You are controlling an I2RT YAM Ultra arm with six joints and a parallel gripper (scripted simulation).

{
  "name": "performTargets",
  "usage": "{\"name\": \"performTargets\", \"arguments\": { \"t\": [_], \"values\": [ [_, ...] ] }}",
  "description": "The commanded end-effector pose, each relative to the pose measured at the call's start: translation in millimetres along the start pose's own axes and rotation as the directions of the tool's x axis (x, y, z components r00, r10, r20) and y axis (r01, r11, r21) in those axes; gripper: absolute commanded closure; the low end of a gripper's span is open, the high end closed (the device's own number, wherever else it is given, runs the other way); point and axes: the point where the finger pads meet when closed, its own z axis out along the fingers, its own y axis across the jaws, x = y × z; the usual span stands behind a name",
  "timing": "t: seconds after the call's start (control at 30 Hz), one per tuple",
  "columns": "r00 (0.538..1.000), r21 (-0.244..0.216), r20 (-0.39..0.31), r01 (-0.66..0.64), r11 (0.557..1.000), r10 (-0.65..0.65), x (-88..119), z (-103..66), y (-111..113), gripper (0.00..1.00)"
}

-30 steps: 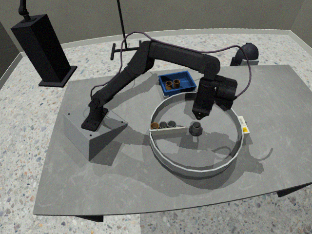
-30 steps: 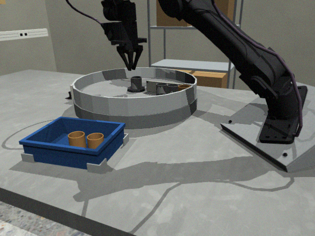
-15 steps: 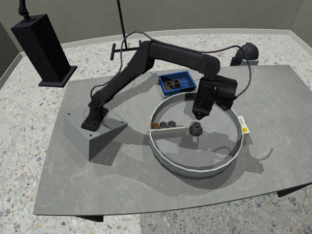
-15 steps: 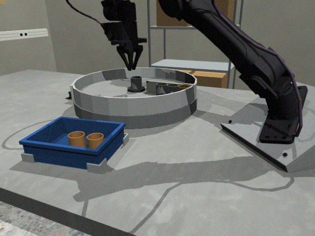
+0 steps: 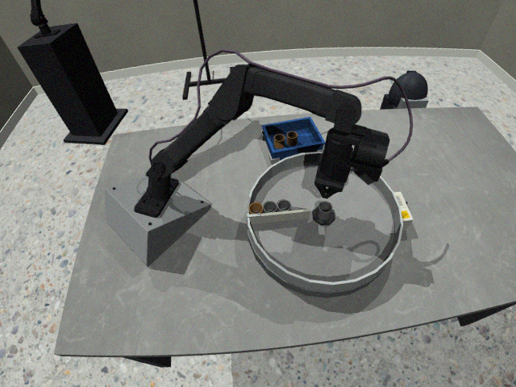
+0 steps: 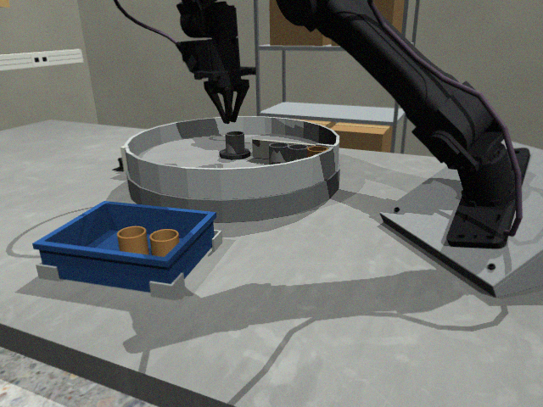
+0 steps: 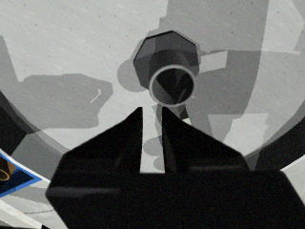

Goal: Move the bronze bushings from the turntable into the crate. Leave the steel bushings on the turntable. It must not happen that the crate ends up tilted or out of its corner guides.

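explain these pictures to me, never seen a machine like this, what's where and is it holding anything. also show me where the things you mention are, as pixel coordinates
The machine is one black robot arm [image 5: 291, 85] [image 6: 385, 57] ending in two jaws. The top picture looks down on the table, the exterior one looks across it from the crate's side, and the wrist one looks past the jaws.

On the table are a round, walled turntable [image 5: 333, 286] [image 6: 188, 184] [image 7: 38, 57] and a blue crate [image 5: 300, 150] [image 6: 105, 267] [image 7: 23, 180] holding two bronze bushings. On the turntable, one bronze bushing [image 5: 254, 210] [image 6: 316, 153] and two steel bushings line up along a pale bar [image 5: 279, 215] [image 6: 260, 148]. The jaws hang near the dark central hub [image 5: 323, 215] [image 6: 235, 144] [image 7: 167, 52], slightly apart, holding nothing.
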Motion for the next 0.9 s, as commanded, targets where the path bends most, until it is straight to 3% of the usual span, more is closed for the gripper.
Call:
{"name": "performTargets", "arguments": {
  "t": [0.0, 0.17, 0.33, 0.4, 0.63, 0.87],
  "values": [
    [0.998, -0.001, 0.058, 0.006, 1.000, -0.006, 5.2, -18.8, -4.8, 0.85],
    [0.998, -0.002, 0.057, 0.006, 1.000, -0.006, 35.8, -15.3, -11.9, 0.85],
    [0.998, -0.001, 0.055, 0.006, 1.000, -0.006, 83.9, -11.6, -23.9, 0.85],
    [0.998, -0.001, 0.055, 0.006, 1.000, -0.006, 83.9, -11.6, -23.9, 0.85],
    [0.999, 0.001, 0.053, 0.006, 1.000, -0.006, 150.1, -6.6, -40.4, 0.85],
    [0.999, 0.001, 0.053, 0.006, 1.000, -0.006, 171.4, -4.1, -45.1, 0.85]
  ]
}}
